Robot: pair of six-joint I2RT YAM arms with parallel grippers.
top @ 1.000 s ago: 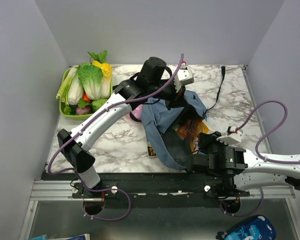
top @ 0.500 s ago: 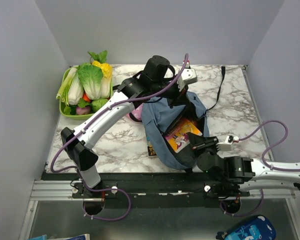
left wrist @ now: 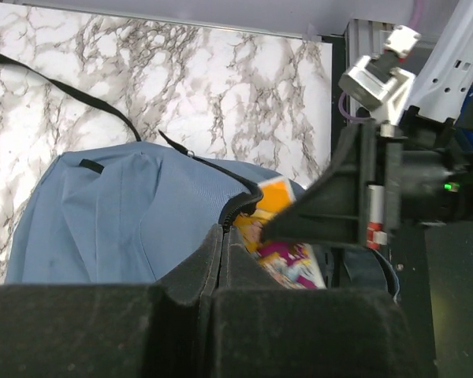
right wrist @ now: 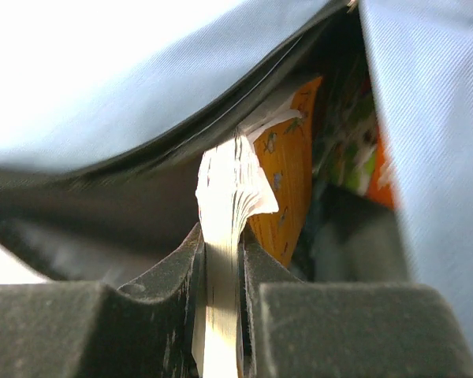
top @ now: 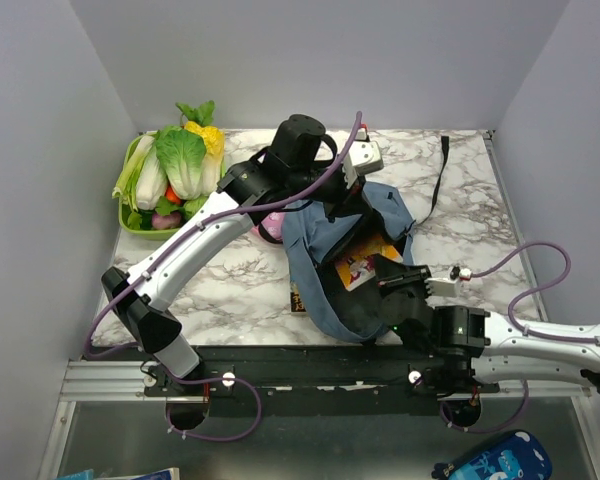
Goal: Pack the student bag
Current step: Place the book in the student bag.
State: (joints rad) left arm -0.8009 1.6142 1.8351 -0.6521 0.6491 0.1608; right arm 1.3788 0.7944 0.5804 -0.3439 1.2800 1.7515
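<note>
the student bag (top: 315, 240) lies in the middle of the bench (top: 230, 285), its mouth gaping toward the arms. the left claw (left wrist: 223, 240) is clenched on the bag's zipper rim, holding the opening up. the right claw (right wrist: 221, 252) grasps a thin orange-covered book (top: 365, 262) by its page edge, partway inside. the step looks like inserting the book; next it needs pushing deeper, then releasing. only the right wrist view shows the pinched pages; only the top view shows the vegetable basket (top: 121, 205) at far left.
</note>
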